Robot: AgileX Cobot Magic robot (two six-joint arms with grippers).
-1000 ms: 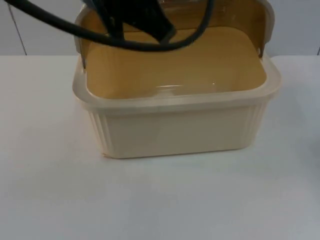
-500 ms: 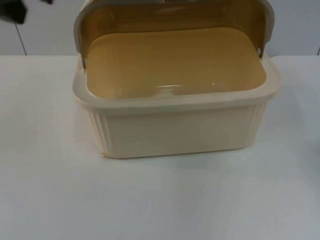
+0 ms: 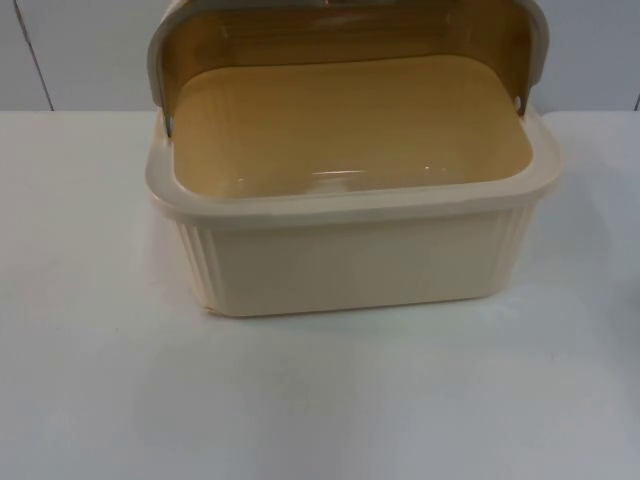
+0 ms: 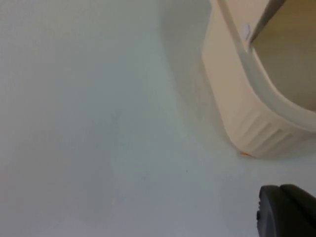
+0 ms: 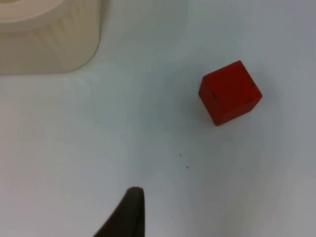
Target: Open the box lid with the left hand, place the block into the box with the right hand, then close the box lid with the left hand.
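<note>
Now box [image 3: 350,250] open, lid [image 3: 345,30] up; block [image 5: 230,92] on table [image 3: 90,400].

Premises read as a robotics test bench or lab. Evidence: a bare white surface [image 3: 90,400] ending at a plain grey partition wall [image 3: 90,55], carrying staged props, a cream ribbed plastic box [image 3: 350,260] and a red cube block [image 5: 229,92].

Bright even light, soft shadow beside the box [image 3: 350,260], faint glare inside, slight softness throughout
</note>
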